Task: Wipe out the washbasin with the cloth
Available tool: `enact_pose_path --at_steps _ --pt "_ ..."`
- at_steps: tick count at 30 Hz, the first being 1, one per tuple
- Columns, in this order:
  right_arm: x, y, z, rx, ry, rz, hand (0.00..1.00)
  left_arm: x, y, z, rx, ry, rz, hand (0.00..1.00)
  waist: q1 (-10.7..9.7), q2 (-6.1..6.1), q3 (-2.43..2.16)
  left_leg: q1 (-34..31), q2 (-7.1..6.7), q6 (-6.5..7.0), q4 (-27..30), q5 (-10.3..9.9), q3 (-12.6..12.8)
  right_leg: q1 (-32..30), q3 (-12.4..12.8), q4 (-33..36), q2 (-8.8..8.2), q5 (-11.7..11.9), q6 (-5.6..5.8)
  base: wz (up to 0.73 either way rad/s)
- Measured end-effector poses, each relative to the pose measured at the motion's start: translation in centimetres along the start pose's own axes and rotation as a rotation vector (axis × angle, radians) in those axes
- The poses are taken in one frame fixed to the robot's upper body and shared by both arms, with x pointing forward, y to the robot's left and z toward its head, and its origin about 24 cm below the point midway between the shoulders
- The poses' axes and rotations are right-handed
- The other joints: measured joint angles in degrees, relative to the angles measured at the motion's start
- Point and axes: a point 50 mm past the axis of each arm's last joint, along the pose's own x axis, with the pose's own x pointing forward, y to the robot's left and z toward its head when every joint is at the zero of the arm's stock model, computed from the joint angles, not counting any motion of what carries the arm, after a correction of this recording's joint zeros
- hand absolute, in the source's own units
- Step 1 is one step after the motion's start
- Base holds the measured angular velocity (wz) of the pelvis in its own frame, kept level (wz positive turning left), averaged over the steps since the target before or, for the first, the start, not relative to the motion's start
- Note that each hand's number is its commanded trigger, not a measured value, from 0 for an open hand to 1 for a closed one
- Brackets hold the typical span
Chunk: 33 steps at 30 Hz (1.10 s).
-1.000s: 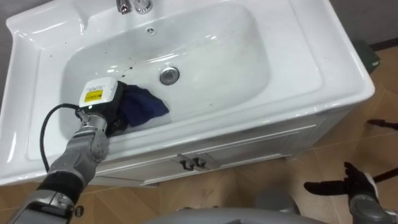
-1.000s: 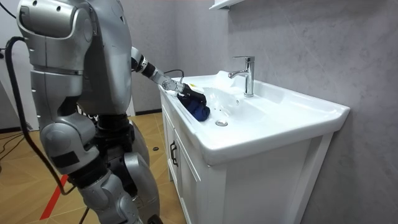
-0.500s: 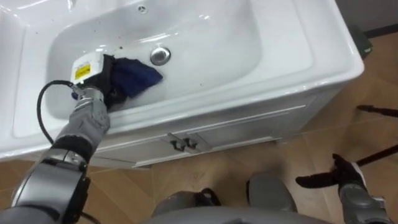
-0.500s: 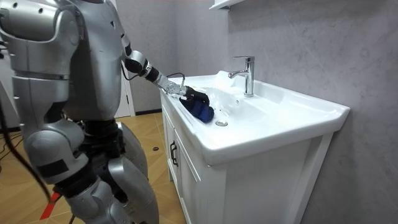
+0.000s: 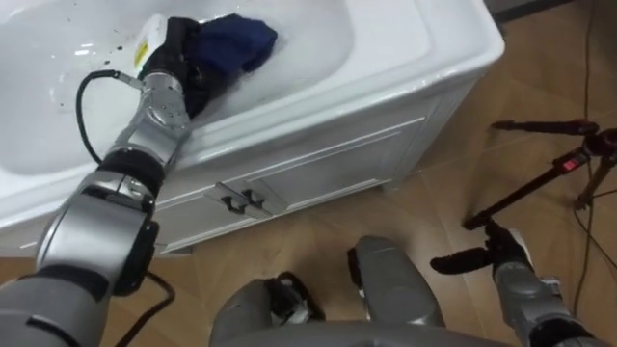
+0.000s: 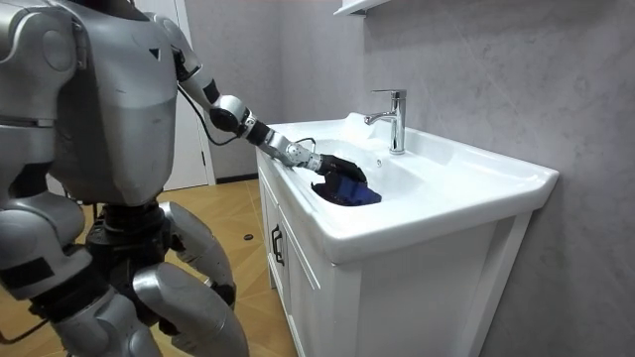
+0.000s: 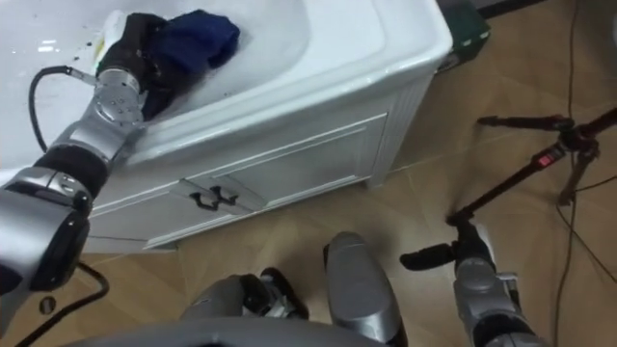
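The white basin [image 5: 386, 48] tops a white cabinet in front of me. A dark blue cloth [image 5: 241, 39] lies bunched in the bowl near its front wall. My left hand [image 5: 178, 48] is stretched out over the rim and its dark fingers are curled on the cloth's left side. In the room view the left hand [image 6: 337, 167] rests on top of the cloth [image 6: 355, 194], in the middle of the bowl in front of the faucet [image 6: 394, 119]. My right hand [image 5: 494, 253] hangs low over the wooden floor at my right side, fingers straight and holding nothing.
The cabinet doors [image 5: 318, 173] below the basin carry small dark handles [image 5: 241, 200]. A black tripod [image 5: 549, 169] stands on the floor to the right. A green object [image 7: 468, 24] lies by the cabinet's far right corner. A grey wall is behind the basin.
My left hand has slid the cloth rightward along the bowl, from the left end to the middle. My arm has stretched out farther and my head view has swung down and right.
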Motion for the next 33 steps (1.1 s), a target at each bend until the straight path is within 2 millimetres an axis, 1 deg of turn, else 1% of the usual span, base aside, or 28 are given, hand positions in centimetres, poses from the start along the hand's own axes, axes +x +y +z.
enact_pose_path --at_steps 4,8,11,14,16,20,21,24,25,26,27,28,29,30,32,33 --pt "-0.1 0.5 0.0 -0.041 -0.007 0.014 0.0 0.1 -0.4 1.8 0.013 -0.071 -0.009 1.0 -0.4 -0.01 -0.03 -1.3 -0.11 0.41 0.1 -0.2 -0.2 -0.9 -0.2 0.1 -0.21 0.0 0.48 0.08" --pt "-0.1 0.7 0.2 -0.055 -0.013 0.017 0.0 -0.1 -0.9 3.0 0.02 -0.127 -0.017 1.0 -0.7 -0.12 -0.09 -1.6 -0.27 0.67 -0.1 -0.2 -0.6 -0.8 -0.5 -0.6 -0.24 0.2 0.79 0.06" --pt "0.1 0.9 1.2 -0.026 -0.033 0.024 0.0 -0.4 -1.3 3.7 0.018 -0.168 -0.028 1.0 -0.7 -0.12 -0.1 -1.6 -0.47 0.7 -0.6 -0.2 -0.6 -0.7 -0.5 -1.0 -0.36 0.2 0.95 0.0" --pt "0.2 1.0 1.5 -0.002 -0.039 0.029 0.0 -0.6 -1.7 4.2 0.013 -0.192 -0.035 1.0 -0.9 -0.07 -0.11 -1.6 -0.5 0.66 -1.0 -0.2 -1.1 -0.3 -1.1 -1.8 -0.38 0.2 0.93 0.08" --pt "0.2 1.0 1.5 0.027 -0.035 0.03 0.0 -0.7 -1.9 5.0 0.024 -0.229 -0.036 1.0 -0.9 0.0 -0.16 -1.7 -0.35 0.65 -1.2 -0.2 -1.2 0.1 -1.7 -2.6 -0.28 0.3 0.9 0.1" --pt "0.2 1.0 1.7 0.033 -0.044 0.029 0.0 -0.9 -2.1 5.9 0.087 -0.284 -0.008 1.0 -0.9 0.09 -0.21 -2.0 -0.57 0.67 -1.6 -0.2 -1.1 -0.3 -1.7 -2.7 -0.54 0.3 1.01 0.01" --pt "0.2 0.9 1.6 0.043 -0.038 0.028 0.0 -1.0 -2.2 6.0 0.117 -0.3 0.003 1.0 -0.9 0.48 -0.44 -2.0 -0.66 0.67 -1.8 -0.2 -1.1 -0.2 -1.9 -2.8 -0.67 0.3 1.02 0.05" --pt "0.2 0.6 1.3 0.057 -0.03 0.02 0.0 -1.2 -2.6 5.9 0.198 -0.324 0.024 1.0 -0.9 0.67 -0.42 -1.8 -0.93 0.68 -2.1 -0.2 -1.0 -0.1 -2.2 -2.8 -1.05 0.2 1.07 0.03" --pt "0.2 0.5 1.1 0.056 -0.024 0.017 0.0 -1.1 -2.6 6.2 0.234 -0.341 0.04 1.0 -0.9 0.97 -0.44 -1.7 -0.92 0.68 -2.2 -0.2 -0.9 -0.1 -2.1 -2.8 -1.06 0.2 1.11 -0.04" --pt "0.2 0.4 1.0 0.052 -0.019 0.014 0.0 -1.1 -2.6 6.1 0.263 -0.346 0.054 1.0 -0.9 1.04 -0.3 -1.7 -0.84 0.72 -2.2 -0.2 -0.7 -0.1 -1.9 -2.8 -1.01 0.1 1.15 -0.05" --pt "0.2 0.3 1.0 0.051 -0.017 0.013 0.0 -1.1 -2.6 6.1 0.272 -0.347 0.059 1.0 -0.9 1.17 -0.27 -1.6 -0.79 0.74 -2.2 -0.2 -0.4 -0.1 -1.8 -2.9 -0.98 0.1 1.15 -0.11" --pt "0.2 0.2 0.9 0.049 -0.013 0.01 0.0 -1.0 -2.2 5.7 0.288 -0.343 0.074 1.0 -0.8 1.35 -0.23 -1.4 -0.44 0.78 -2.1 -0.3 0.1 -0.1 -1.6 -2.9 -0.77 0.2 1.14 -0.1" --pt "0.1 0.1 0.7 0.046 -0.011 0.008 0.0 -0.9 -2.1 5.5 0.305 -0.343 0.083 1.0 -0.9 1.59 -0.07 -1.4 -0.37 0.76 -2.1 -0.3 0.1 -0.1 -1.6 -2.9 -0.75 0.2 1.1 -0.08" --pt "0.1 0.0 0.5 0.042 -0.008 0.007 0.0 -0.9 -2.0 5.5 0.322 -0.348 0.088 1.0 -0.9 1.58 0.08 -1.4 -0.3 0.75 -1.9 -0.3 0.1 -0.1 -1.6 -2.8 -0.73 0.2 1.09 -0.04" --pt "0.0 -0.3 0.1 0.028 0.006 0.002 0.0 -0.8 -1.7 5.0 0.384 -0.357 0.113 1.0 -0.8 2.24 0.54 -1.5 0.22 0.58 -1.5 -0.6 0.4 -0.2 -1.4 -2.7 -0.37 0.3 0.82 -0.1" --pt "0.0 -0.4 0.0 0.023 0.01 0.002 0.0 -0.8 -1.5 4.8 0.398 -0.356 0.12 1.0 -0.8 2.43 0.62 -1.6 0.42 0.57 -1.4 -0.6 0.5 -0.3 -1.3 -2.7 -0.22 0.4 0.73 -0.17"
